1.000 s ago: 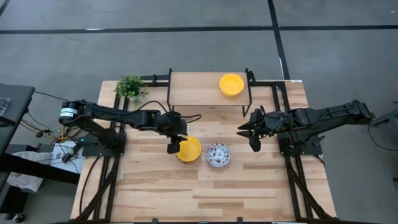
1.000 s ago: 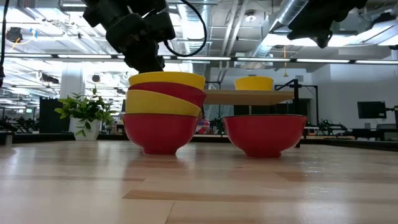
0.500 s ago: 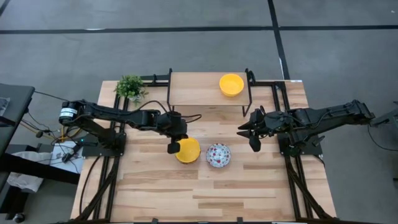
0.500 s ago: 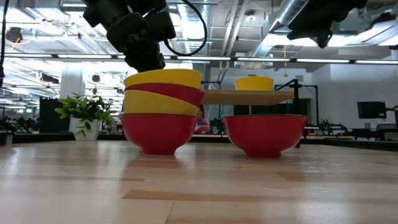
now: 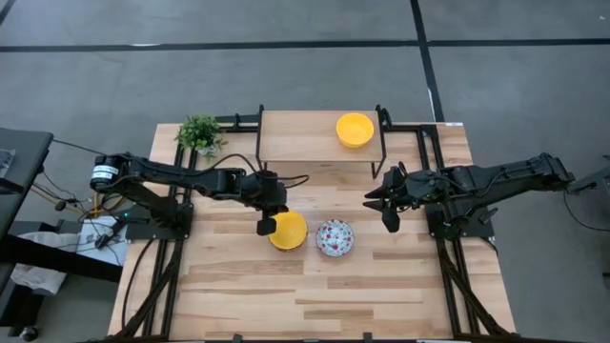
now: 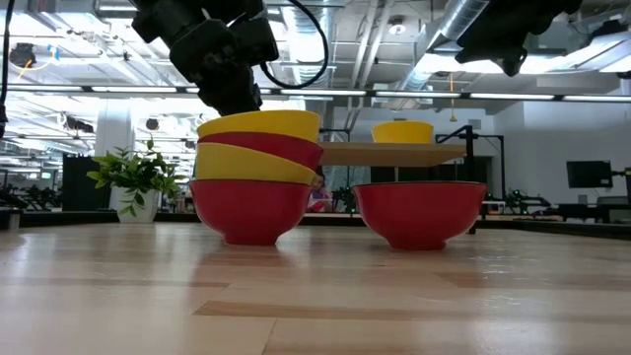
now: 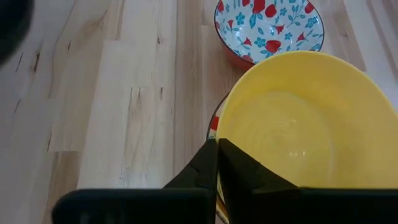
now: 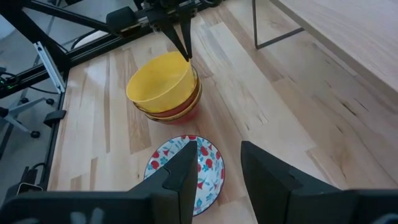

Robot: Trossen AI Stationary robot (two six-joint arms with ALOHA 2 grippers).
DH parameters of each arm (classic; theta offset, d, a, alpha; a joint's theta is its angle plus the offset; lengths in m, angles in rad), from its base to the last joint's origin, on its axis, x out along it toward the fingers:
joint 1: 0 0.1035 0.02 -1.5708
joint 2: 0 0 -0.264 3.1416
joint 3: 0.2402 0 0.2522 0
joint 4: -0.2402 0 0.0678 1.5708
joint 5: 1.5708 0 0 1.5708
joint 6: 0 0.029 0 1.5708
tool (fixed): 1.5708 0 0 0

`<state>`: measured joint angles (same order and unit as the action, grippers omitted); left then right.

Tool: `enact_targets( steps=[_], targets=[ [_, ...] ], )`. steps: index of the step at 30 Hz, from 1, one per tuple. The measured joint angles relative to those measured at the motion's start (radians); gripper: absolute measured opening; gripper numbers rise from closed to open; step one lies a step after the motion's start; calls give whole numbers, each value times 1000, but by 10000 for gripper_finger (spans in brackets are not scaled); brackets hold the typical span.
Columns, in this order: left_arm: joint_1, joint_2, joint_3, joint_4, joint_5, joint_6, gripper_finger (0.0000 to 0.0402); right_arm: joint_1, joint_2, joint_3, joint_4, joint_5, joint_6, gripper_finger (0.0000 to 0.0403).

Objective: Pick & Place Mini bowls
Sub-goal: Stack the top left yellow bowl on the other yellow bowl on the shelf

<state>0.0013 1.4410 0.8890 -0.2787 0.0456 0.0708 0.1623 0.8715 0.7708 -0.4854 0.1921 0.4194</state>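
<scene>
On a pale wooden table (image 5: 315,295), the left gripper (image 5: 266,226) is clamped on the rim of the top bright yellow mini bowl (image 5: 289,230), which sits tilted on a stack of bowls (image 6: 254,177). A white floral-patterned mini bowl with a red outside (image 5: 335,237) stands just beside the stack. The right gripper (image 5: 383,204) hovers near the floral bowl with fingers apart, holding nothing, and another yellow mini bowl (image 5: 355,130) rests on the raised wooden shelf (image 5: 295,138) beyond the stack.

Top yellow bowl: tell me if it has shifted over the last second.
Yes. In the low view the top yellow bowl has slid slightly left, away from the lone red bowl, pinched by the left gripper.
</scene>
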Motion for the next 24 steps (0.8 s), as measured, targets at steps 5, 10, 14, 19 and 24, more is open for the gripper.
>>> enact_targets(
  steps=[5,10,14,19,24],
  targets=[
    [0,0,0,3,0,0,10,0,0,0,0,0,9,113],
    [1,-16,0,4,0,0,7,0,0,0,0,0,18,113],
    [1,-65,0,2,0,0,10,0,0,0,0,0,18,113],
    [1,-145,0,3,0,0,7,0,0,0,0,0,18,113],
    [1,-221,0,3,0,-30,9,0,0,0,0,0,18,113]
  ],
)
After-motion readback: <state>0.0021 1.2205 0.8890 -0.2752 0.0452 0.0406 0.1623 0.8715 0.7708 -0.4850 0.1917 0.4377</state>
